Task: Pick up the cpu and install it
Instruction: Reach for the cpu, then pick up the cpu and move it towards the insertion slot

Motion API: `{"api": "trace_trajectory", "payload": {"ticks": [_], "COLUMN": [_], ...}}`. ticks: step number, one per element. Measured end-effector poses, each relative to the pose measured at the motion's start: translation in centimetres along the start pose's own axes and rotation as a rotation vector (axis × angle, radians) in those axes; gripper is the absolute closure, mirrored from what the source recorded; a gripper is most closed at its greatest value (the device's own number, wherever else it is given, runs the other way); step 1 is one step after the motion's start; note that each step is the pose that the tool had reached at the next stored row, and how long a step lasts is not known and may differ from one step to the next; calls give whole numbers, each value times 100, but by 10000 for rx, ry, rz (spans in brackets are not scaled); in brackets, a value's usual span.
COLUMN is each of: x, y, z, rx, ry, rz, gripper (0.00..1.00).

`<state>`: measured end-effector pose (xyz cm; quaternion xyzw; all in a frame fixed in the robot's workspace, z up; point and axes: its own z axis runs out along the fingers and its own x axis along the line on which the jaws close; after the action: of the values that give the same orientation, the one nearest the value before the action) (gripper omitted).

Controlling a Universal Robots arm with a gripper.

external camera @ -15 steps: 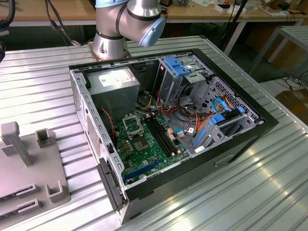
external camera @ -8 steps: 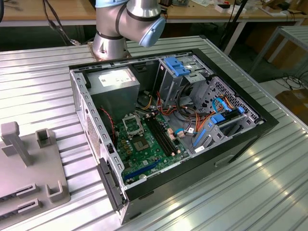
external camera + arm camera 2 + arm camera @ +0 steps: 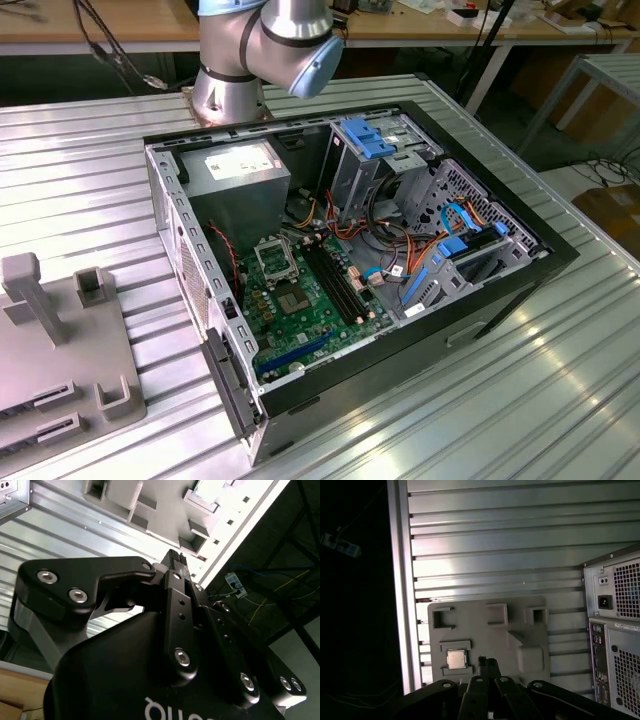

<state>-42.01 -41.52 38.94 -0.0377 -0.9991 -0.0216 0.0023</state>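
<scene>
you're at the pick-up step, with nothing lifted yet. the cpu [image 3: 456, 659] lies flat in its recess on the grey holder tray [image 3: 520, 625], which sits on the ribbed metal table [image 3: 495, 540] beside the open computer case [image 3: 420, 350]. the gripper [image 3: 487, 661] hangs above the tray, off to one side of the chip, its fingers pressed together on nothing. the socket [image 3: 273, 262] on the motherboard looks unfilled. by my reading, a grasp calls for parted fingers centred squarely over the chip's edges.

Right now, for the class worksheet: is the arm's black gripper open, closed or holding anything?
The black gripper is closed, holding nothing; the small square silver-grey cpu lies in the grey moulded tray.
</scene>
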Motion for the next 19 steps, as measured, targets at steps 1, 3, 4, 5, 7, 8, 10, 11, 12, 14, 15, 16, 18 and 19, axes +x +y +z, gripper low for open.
{"api": "trace_trajectory", "payload": {"ticks": [1,3,4,5,7,8,10,11,12,14,15,16,18,19], "x": [23,87,121,148,246,280,311,312,312,313,313,314,313,314], "y": [-11,-42,-57,-69,-111,-125,-140,-141,-140,-140,-140,-140,-140,-140], "z": [1,4,6,7,12,15,16,17,17,17,17,17,17,17], "rx": [-1,-1,-1,0,-1,-1,0,-1,-1,-1,-1,-1,-1,0], "ry": [-1,0,0,-1,1,2,4,3,3,3,4,3,3,3], "rz": [1,0,0,0,0,0,-1,-2,-2,-1,-2,-3,-3,-3], "gripper": [89,89,89,89,89,89,89,89,89,89,89,89,89,89]}}
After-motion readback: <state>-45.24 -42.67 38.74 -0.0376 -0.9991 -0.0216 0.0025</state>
